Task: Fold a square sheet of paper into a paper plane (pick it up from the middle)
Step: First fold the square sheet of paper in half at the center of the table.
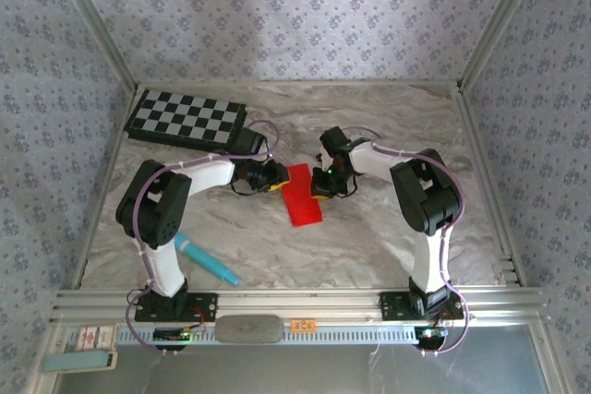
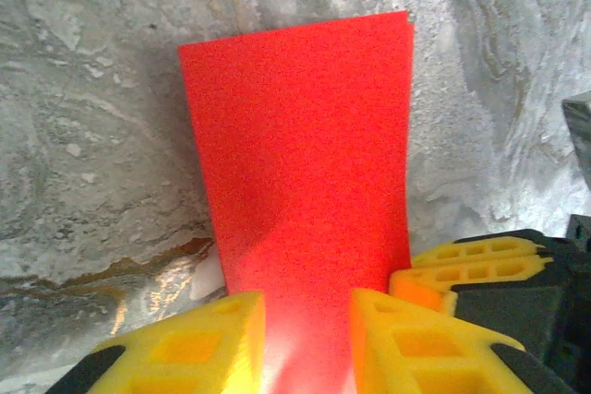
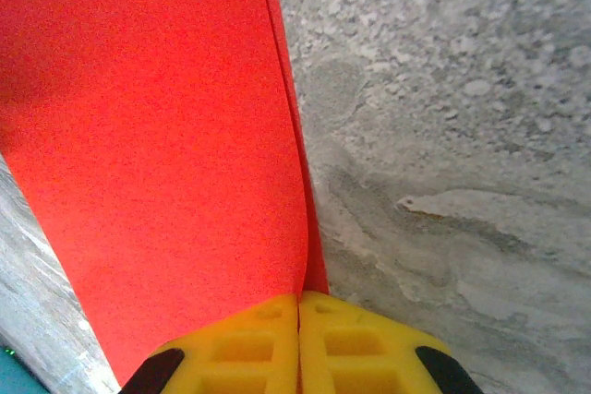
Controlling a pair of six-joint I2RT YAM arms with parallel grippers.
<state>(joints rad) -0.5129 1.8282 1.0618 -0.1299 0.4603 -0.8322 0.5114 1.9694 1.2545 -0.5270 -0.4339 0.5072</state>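
The square sheet of paper (image 1: pixel 303 198) is bright red and lies folded into a narrow rectangle at the middle of the table. In the left wrist view the sheet of paper (image 2: pixel 295 154) runs away from me, and my left gripper (image 2: pixel 307 320) stands open with its yellow fingers either side of the near end. My left gripper (image 1: pixel 280 178) sits at the paper's far left corner. My right gripper (image 1: pixel 320 189) is at the far right edge. It (image 3: pixel 298 306) is shut on the doubled edge of the paper (image 3: pixel 148 136), whose two layers meet at the seam of the fingers.
A black and white chequered board (image 1: pixel 185 119) lies at the back left. A teal pen (image 1: pixel 208 260) rests near the left arm's base. The right gripper's yellow fingers (image 2: pixel 471 265) show close beside my left one. The marbled table (image 1: pixel 388 237) has walls on three sides.
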